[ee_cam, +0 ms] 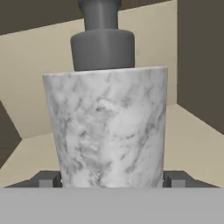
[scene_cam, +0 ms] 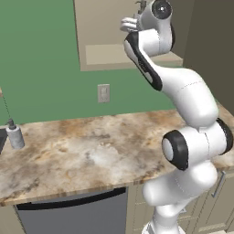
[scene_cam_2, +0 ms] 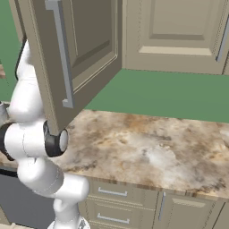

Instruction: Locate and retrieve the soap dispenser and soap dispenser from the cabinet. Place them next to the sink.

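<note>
One soap dispenser (ee_cam: 109, 131), marbled grey-white with a dark pump head, stands close up in the hand view. My gripper (ee_cam: 111, 179) is shut on it, a dark fingertip (ee_cam: 47, 179) pressing each side. In the left base view the gripper (scene_cam: 137, 11) is high inside the beige cabinet (scene_cam: 91, 27), above its pale shelf board (scene_cam: 109, 54). The other soap dispenser (scene_cam: 15, 135) stands upright on the counter (scene_cam: 91, 151) at far left, beside a dark recess at the frame's edge.
The open cabinet door (scene_cam_2: 67, 53) with its bar handle hangs close in front of the arm in the right base view. A wall outlet (scene_cam: 103, 93) sits on the green wall. Below the counter are a dark appliance front (scene_cam: 73, 212) and drawers (scene_cam_2: 112, 193).
</note>
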